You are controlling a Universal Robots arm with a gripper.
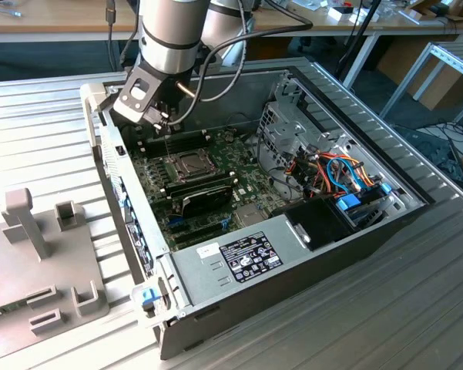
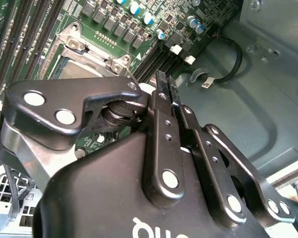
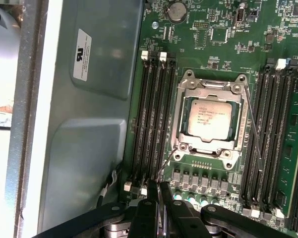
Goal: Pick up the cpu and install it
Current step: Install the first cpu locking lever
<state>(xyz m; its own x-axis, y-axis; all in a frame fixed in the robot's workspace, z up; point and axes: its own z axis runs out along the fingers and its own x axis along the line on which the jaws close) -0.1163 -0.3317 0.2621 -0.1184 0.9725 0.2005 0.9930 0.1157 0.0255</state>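
Note:
The cpu (image 3: 210, 116), a pale silver square chip, lies flat in the socket (image 3: 210, 119) on the green motherboard (image 3: 223, 44), with the hinged metal frame down around its edges. My gripper (image 3: 159, 187) is shut, its black fingers (image 2: 164, 99) pressed together with nothing visible between them. It hangs over the memory slots (image 3: 153, 119) beside the socket, apart from the cpu. The thin wire end of a socket lever (image 3: 164, 164) runs out close to the fingertips. In the exterior view the gripper (image 1: 164, 123) is just above the board behind the socket (image 1: 189, 163).
The motherboard sits in an open computer case (image 1: 308, 239) on a ribbed metal table. A grey case wall (image 3: 89, 124) stands close beside the gripper. Black memory slots (image 1: 204, 187), a drive cage (image 1: 289, 131) and a power supply (image 1: 246, 258) fill the case. A grey fixture (image 1: 38, 254) stands on the exterior view's left.

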